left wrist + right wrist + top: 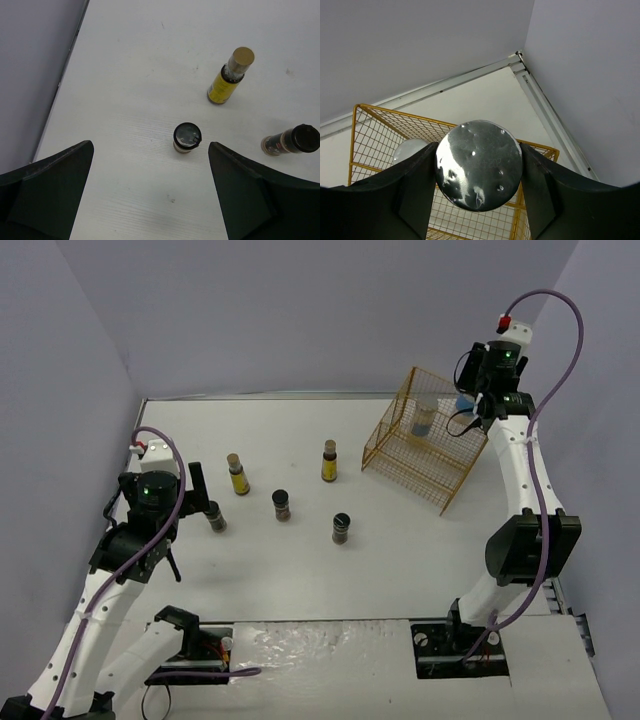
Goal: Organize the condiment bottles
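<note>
Jars on table (300, 580) all upright, long axes vertical, caps up: two yellow-labelled jars (237, 476) (329, 462), three black-capped jars (214, 517) (282, 505) (341, 529). Gold wire rack (440, 465) at far right holds one pale silver-lidded jar (424, 417). Right gripper (479, 185) clamps second silver-lidded jar (479, 165) above rack, lid toward wrist camera. Left gripper (150, 145) spread wide, one black-capped jar on the table well beyond its fingers, untouched.

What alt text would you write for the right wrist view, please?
The right gripper grips a silver-lidded jar, seen from its lid, above a gold wire rack. A second silver lid shows inside the rack, to the left.
</note>
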